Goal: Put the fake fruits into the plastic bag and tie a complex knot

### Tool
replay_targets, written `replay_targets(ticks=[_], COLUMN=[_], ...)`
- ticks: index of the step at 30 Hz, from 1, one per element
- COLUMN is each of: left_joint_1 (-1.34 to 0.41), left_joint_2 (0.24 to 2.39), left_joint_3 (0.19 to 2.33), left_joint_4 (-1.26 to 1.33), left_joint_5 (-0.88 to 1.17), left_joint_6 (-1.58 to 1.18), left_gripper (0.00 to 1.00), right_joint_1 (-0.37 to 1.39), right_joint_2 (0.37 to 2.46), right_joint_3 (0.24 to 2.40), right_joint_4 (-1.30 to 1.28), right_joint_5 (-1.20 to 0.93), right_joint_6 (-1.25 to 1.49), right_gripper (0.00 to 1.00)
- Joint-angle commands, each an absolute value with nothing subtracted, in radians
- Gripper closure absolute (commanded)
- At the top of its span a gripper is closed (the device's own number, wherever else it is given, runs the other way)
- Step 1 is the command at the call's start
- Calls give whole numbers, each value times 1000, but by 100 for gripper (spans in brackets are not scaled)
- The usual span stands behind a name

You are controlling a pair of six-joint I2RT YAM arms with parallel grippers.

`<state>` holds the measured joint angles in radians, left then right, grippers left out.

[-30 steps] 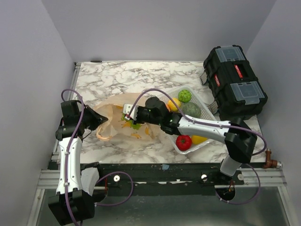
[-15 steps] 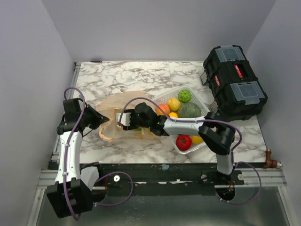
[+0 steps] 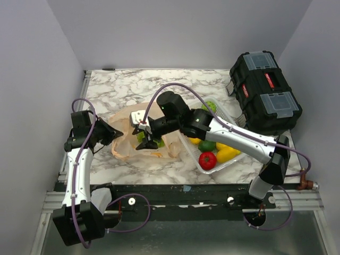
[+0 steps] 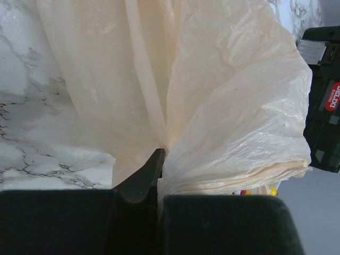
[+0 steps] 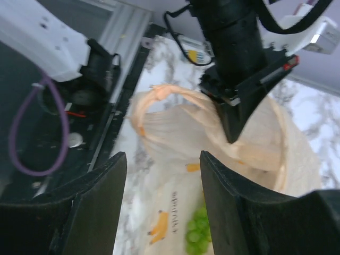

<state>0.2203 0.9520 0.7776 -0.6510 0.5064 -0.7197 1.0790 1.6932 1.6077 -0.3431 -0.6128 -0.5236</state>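
Observation:
The pale-orange plastic bag [image 3: 127, 139] lies slumped on the marble table left of centre, its mouth facing left. My left gripper [image 3: 110, 133] is shut on a bunched edge of the bag [image 4: 223, 90], its fingertips [image 4: 155, 166] pinched into the plastic. My right gripper [image 3: 147, 141] hangs open just above the bag's mouth with nothing between its fingers [image 5: 101, 196]. A green bunch of grapes [image 5: 199, 234] rests inside the bag [image 5: 175, 138], and one handle loop [image 5: 162, 91] stands up near the left gripper [image 5: 236, 114]. No knot is visible.
A white lattice basket [image 3: 194, 159] to the right of the bag holds a red tomato [image 3: 207, 160], a yellow fruit [image 3: 226, 154] and green fruits [image 3: 207, 146]. A black toolbox [image 3: 265, 90] stands at the back right. Grey walls close in the table.
My right gripper has opened over the bag's mouth and its arm has swung up. The left gripper keeps its hold on the bag.

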Motion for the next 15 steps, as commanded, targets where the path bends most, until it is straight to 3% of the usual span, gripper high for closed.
replay_targets(ticks=[1, 5, 10, 15], left_joint_1=[223, 223, 223, 223], left_joint_2=[924, 912, 907, 913], left_joint_3=[783, 772, 768, 765], left_joint_4=[-631, -624, -623, -615], left_joint_5=[514, 514, 513, 518], left_joint_6=[-732, -735, -736, -739], left_gripper=[100, 100, 100, 100], right_joint_1=[1063, 934, 635, 440], right_joint_2=[1686, 1568, 1507, 1487], right_joint_3=[1699, 1605, 1530, 1407], right_joint_4=[-666, -595, -612, -597], right_joint_5=[-755, -727, -698, -428], right_joint_6=[-362, -272, -229, -319], right_gripper=[40, 37, 26, 18])
